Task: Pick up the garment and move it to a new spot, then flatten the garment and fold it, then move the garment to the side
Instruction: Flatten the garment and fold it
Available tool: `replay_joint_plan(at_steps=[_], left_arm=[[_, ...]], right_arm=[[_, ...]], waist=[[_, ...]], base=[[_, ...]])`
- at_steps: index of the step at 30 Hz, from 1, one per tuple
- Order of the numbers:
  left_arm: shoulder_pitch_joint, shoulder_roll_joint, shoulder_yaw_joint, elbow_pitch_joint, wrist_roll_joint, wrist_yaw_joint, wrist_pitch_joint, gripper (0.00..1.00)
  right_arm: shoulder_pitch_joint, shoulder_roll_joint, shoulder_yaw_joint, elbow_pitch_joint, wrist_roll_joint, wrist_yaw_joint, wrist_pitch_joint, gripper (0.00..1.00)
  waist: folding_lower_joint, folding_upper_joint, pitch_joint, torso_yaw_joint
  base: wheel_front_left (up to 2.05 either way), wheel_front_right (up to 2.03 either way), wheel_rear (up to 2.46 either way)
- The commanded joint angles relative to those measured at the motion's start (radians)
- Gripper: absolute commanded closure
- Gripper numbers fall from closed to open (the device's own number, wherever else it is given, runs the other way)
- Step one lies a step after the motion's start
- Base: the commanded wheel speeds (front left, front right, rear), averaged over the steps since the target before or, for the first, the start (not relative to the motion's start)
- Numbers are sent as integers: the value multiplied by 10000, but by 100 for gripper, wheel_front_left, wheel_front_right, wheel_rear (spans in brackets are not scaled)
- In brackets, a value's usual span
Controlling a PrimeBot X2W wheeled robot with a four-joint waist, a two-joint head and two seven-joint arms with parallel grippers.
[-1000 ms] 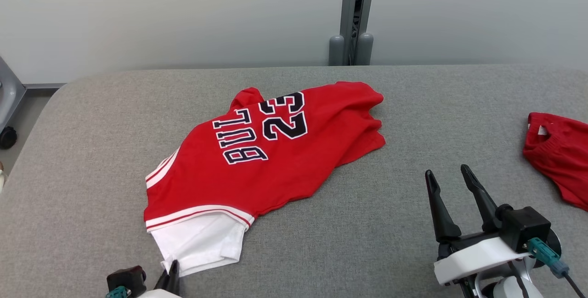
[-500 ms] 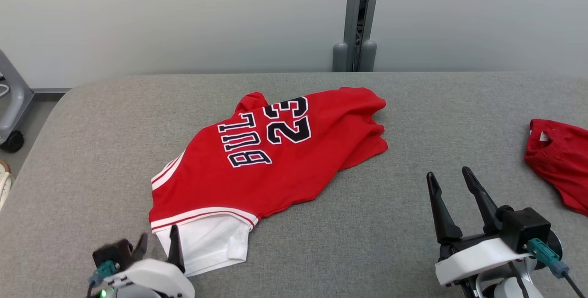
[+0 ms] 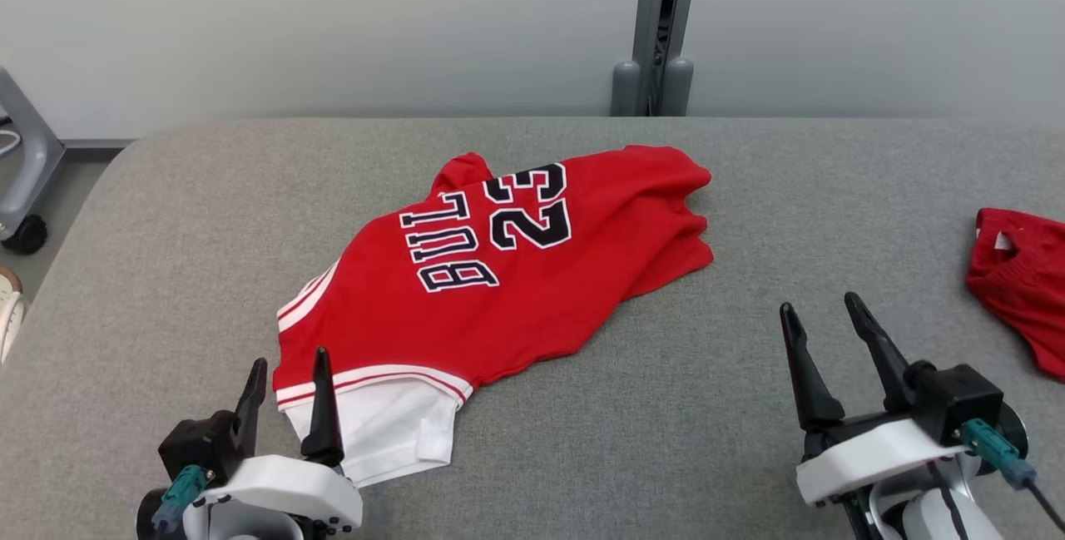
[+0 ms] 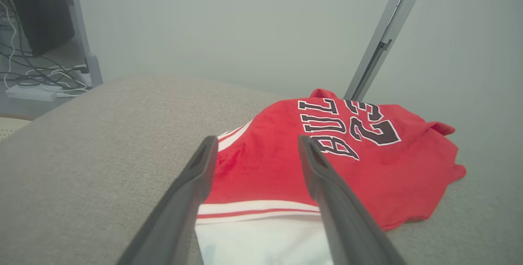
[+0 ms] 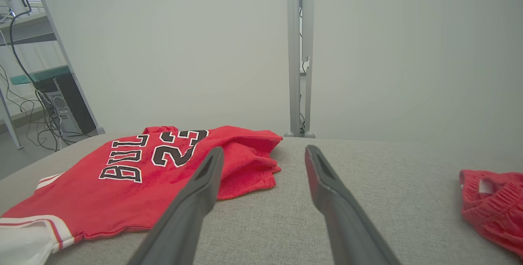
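The garment (image 3: pixel 499 274), a red jersey with a dark "23", dark lettering and a white band at one end, is lying rumpled in the middle of the grey padded counter (image 3: pixel 666 407). Its white end is pointing toward the robot's left, and its far right corner is bunching into folds.

The left tool (image 3: pixel 289 359) is sitting at the near left of the counter with its two fingers spread wide and nothing gripped. In the head view its inner finger is overlapping the white edge of the garment; whether it is touching the cloth I cannot tell. In the left wrist view the left tool (image 4: pixel 257 138) is looking along the garment (image 4: pixel 388 167), with the striped band showing between the fingers.

The right tool (image 3: pixel 819 302) is hanging at the near right, likewise spread wide and holding nothing. It is well apart from the garment, with bare counter lying between them. In the right wrist view the right tool (image 5: pixel 264 148) is pointing just past the bunched corner of the garment (image 5: pixel 135 183).

A second red piece of clothing (image 3: pixel 1019 290) is lying crumpled at the counter's right edge (image 5: pixel 490 203), well apart from the garment. Behind the counter a grey post (image 3: pixel 661 24) is rising against the pale wall (image 3: pixel 333 24). Off the left end a grey wheeled stand (image 3: pixel 25 182) is standing on the floor. The wrist views are showing cables (image 4: pixel 32 81) and a dark computer tower (image 5: pixel 61 110) there.
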Motion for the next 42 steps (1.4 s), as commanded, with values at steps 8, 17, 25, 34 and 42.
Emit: replay_joint_plan(at_steps=[8, 17, 25, 34, 42], left_arm=[[-489, 42, -736, -200, -329, 94, -41, 0], [-1107, 43, -1363, -316, -589, 81, -41, 0], [-1352, 39, -1478, -420, -756, 168, -42, 0], [-1551, 40, -1629, -443, -888, 205, -42, 0], [-1682, 40, -1679, -416, -1002, 250, -42, 0]], right_arm=[[-1689, -345, 249, 1966, 1245, 2, 394, 0], [-4188, -435, 120, 4747, 4022, 2, 2026, 0], [-5472, -499, 257, 6257, 5205, 2, 2683, 0], [-6270, -441, 608, 7265, 5887, 2, 2852, 0], [-6499, -495, 948, 7475, 6514, 2, 2836, 100]], waist=[[0, -1, 1184, 507], [0, -1, 2061, 1097], [0, -1, 2426, 1381], [0, -1, 2718, 1565], [0, -1, 2786, 1657]], base=[[0, 0, 0], [0, 0, 0], [0, 0, 0], [0, 0, 0], [0, 0, 0]])
